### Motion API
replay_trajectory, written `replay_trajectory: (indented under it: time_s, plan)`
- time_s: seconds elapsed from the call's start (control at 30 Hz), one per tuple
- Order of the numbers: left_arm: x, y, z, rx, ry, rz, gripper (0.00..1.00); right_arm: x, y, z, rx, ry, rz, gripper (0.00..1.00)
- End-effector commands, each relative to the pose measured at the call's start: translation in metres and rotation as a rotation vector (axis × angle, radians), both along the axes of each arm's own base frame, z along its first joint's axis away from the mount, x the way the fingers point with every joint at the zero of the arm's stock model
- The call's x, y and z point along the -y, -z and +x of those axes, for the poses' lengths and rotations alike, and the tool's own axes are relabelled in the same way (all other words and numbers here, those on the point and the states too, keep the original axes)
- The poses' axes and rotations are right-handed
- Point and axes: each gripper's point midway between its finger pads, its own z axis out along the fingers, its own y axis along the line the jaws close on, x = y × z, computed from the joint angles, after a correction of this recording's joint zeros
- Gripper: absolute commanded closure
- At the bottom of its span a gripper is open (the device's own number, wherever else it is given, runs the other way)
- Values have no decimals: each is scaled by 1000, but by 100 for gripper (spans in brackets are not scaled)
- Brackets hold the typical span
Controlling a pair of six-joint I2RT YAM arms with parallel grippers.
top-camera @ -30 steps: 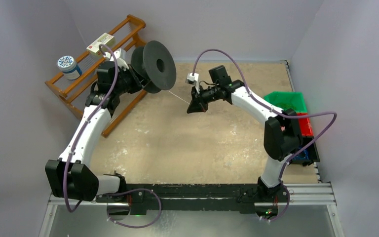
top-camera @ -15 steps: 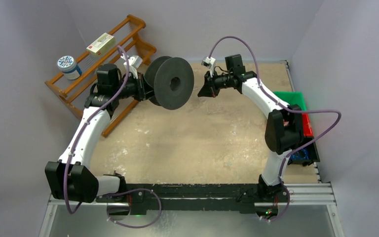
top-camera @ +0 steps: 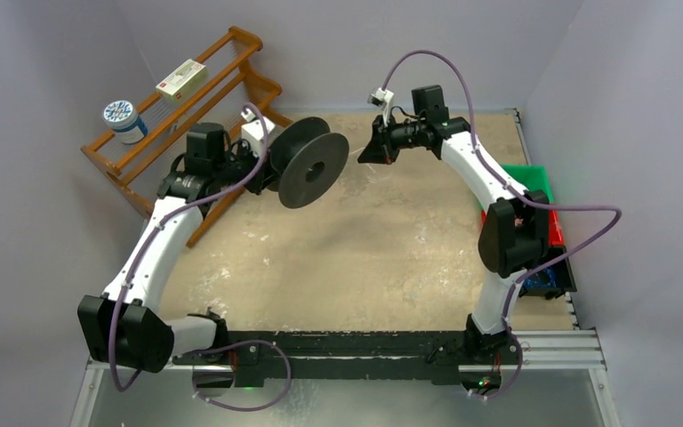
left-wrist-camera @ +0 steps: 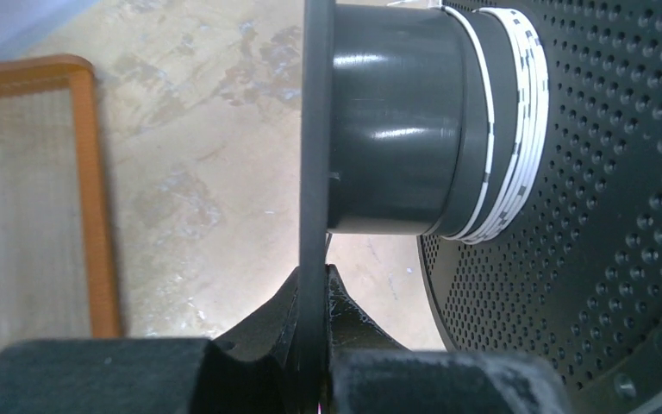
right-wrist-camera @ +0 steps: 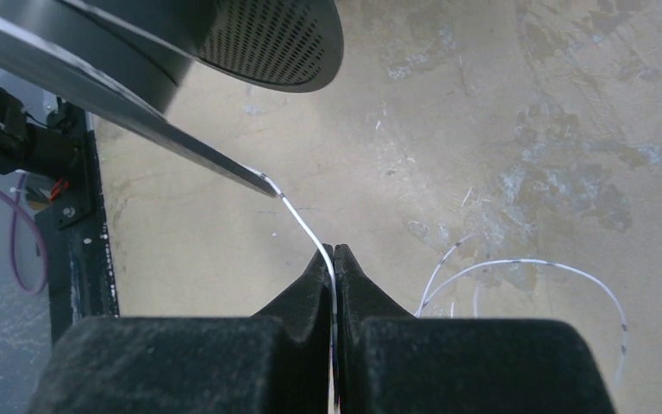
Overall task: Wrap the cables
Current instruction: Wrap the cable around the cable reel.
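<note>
1. The jaws of the left gripper [left-wrist-camera: 314, 285] are shut tight on the thin edge of one flange of the black spool [top-camera: 308, 160]. Those of the right gripper [right-wrist-camera: 334, 259] are pressed together on the cable [right-wrist-camera: 303, 222], with no gap showing.
2. In the top view the spool hangs above the table [top-camera: 356, 258] at about 11 o'clock, and the right gripper is just off it towards 3 o'clock.
3. In the right wrist view the cable runs from the fingers towards 11 o'clock and meets a flange rim. A few white turns [left-wrist-camera: 507, 129] lie on the hub against the perforated flange, and slack loops [right-wrist-camera: 526, 266] hang above the table at 3 o'clock of the fingers.
4. Winding looks to be under way, with most of the hub bare.
5. The next move probably calls for guiding the strand over the rim onto the hub under light tension; whether it is snagged on that rim I cannot tell from here
</note>
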Motion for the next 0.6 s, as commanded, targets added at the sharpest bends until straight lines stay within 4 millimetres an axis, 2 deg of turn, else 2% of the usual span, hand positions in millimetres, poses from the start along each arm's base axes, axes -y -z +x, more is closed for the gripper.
replay_trajectory:
  time_s: [0.0, 0.13, 0.23, 0.33, 0.57]
  plan:
    - [-22, -13, 8, 202, -144, 205, 100, 15, -43, 2, 23, -6, 63, 100]
    - [-21, -9, 10, 237, -188, 255, 100, 9, -61, -13, -4, -76, 127, 100]
    - [-26, -6, 16, 231, -230, 279, 100, 4, -82, -29, -31, -150, 200, 100]
    - [-33, -4, 23, 237, -283, 308, 100, 3, -98, -36, -15, -175, 229, 100]
    - [-40, 3, 34, 234, -377, 370, 100, -6, -127, -62, -4, -272, 306, 100]
